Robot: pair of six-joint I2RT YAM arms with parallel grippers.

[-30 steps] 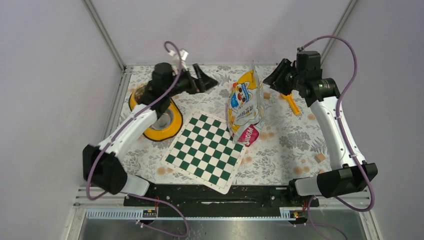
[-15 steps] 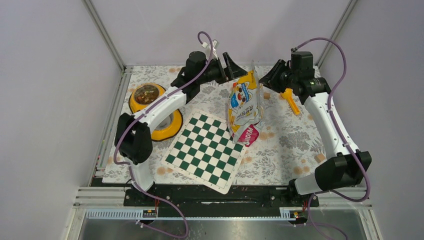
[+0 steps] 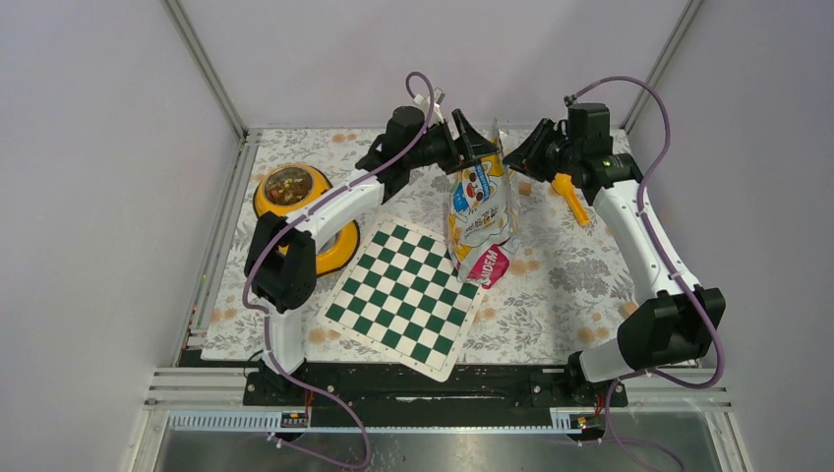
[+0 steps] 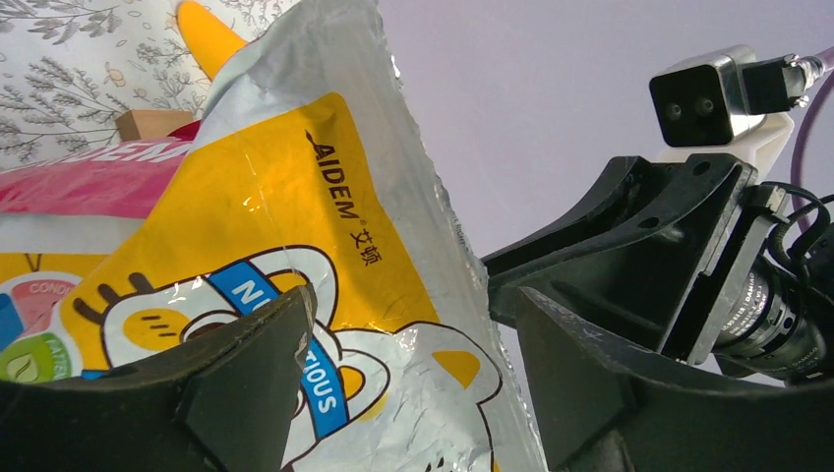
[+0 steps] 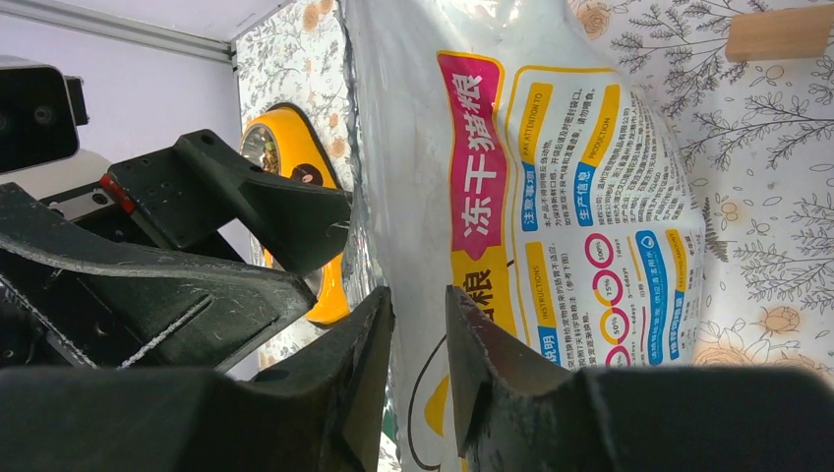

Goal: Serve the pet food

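Note:
The pet food bag (image 3: 480, 208), yellow and white with a cartoon face, stands upright mid-table. Brown kibble (image 3: 286, 184) fills a yellow bowl (image 3: 264, 200) at the far left. My left gripper (image 3: 472, 138) is open at the bag's top left corner. In the left wrist view the bag's upper edge (image 4: 393, 236) lies between its spread fingers (image 4: 246, 383). My right gripper (image 3: 527, 152) is at the bag's top right. Its fingers (image 5: 472, 364) stand a narrow gap apart with the bag's back (image 5: 551, 197) just beyond them.
A second yellow bowl (image 3: 334, 258) with a steel inside sits in front of the first. A green checkerboard (image 3: 405, 295) lies near the front. A yellow scoop (image 3: 570, 197) and several tan wooden blocks (image 3: 629, 311) lie on the right.
My left arm has swung right from over the bowls to the bag's top. My right gripper has moved left, up to the bag.

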